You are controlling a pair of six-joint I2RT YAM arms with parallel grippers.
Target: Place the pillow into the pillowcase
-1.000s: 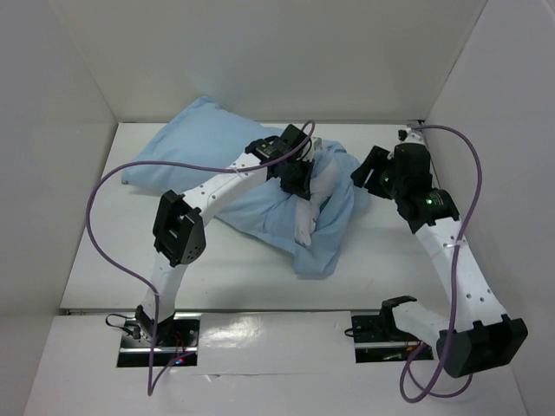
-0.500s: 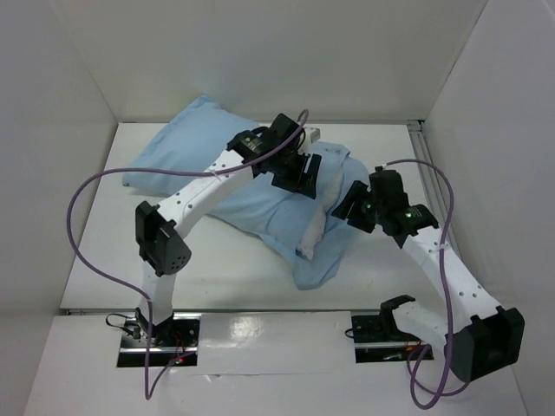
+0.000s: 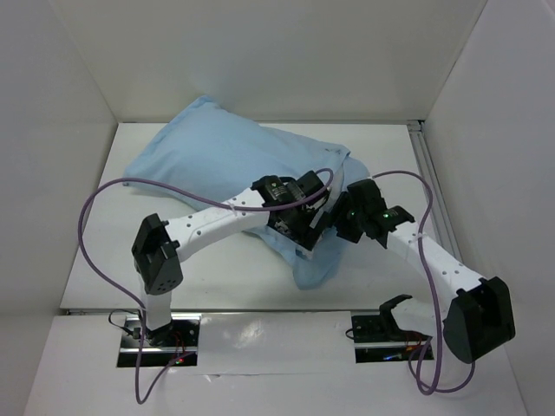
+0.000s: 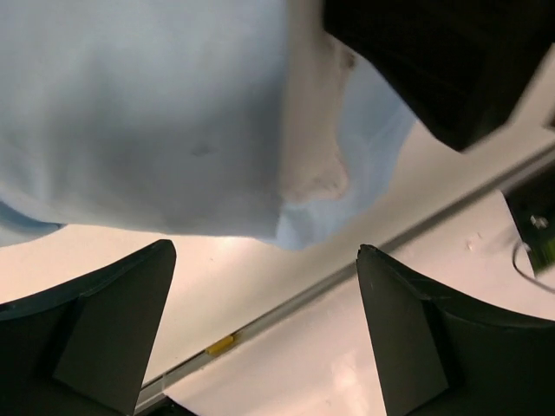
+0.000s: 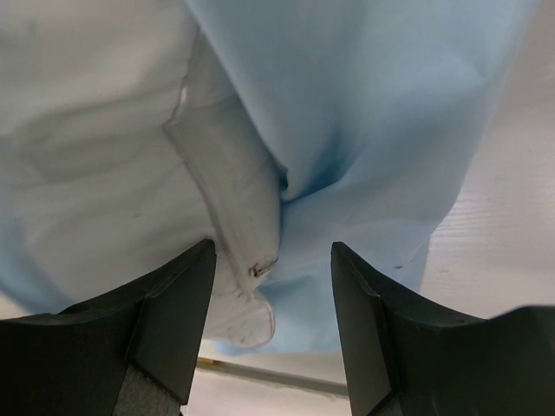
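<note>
Mostly cased — pillow [image 5: 87,113] corner pokes out (pillowcase [image 3: 225,156] rumpled).

Table: we see a white, matt tabletop [image 3: 217,282] boxed in on three sides.
Back wall: a plain white panel [image 3: 277,61] standing upright behind the table.
Side walls: we make out a white panel on the left [image 3: 52,173] and another on the right [image 3: 507,147].
Near-edge strip: a thin metal strip [image 3: 260,310] runs along the table's front edge.
Yellow mark: a small yellow patch [image 4: 220,345] sits on that strip in our left wrist view.
Front board: a glossy white board [image 3: 269,347] catches reflections.
</note>
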